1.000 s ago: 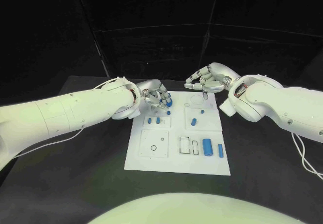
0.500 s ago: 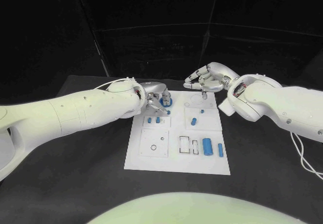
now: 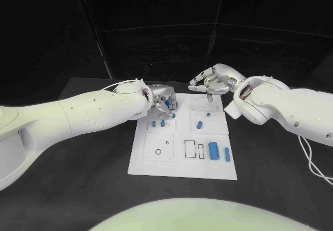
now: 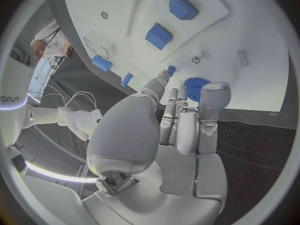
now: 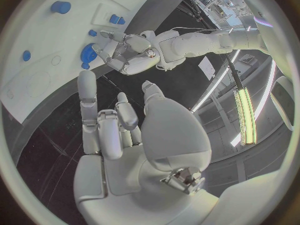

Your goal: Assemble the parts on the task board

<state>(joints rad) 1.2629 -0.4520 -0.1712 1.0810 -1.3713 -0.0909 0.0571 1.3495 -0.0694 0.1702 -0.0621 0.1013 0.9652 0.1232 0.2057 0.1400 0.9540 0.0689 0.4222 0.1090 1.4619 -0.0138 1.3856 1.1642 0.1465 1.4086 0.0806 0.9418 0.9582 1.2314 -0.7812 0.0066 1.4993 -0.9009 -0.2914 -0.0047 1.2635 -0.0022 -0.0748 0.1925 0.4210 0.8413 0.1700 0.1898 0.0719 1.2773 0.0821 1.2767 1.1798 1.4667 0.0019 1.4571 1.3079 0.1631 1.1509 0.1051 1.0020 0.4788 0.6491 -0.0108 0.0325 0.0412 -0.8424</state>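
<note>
Fingers (image 3: 165, 103) at blue gear (image 4: 195, 88)

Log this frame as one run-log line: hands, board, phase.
phase: part pickup | left hand: fingers on blue gear, far-left of task board | right hand: curled, holding nothing, hovers at far edge

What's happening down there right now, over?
Left hand over blue gear, far end of task board. Right hand hovers empty. Nothing in the way.
</note>
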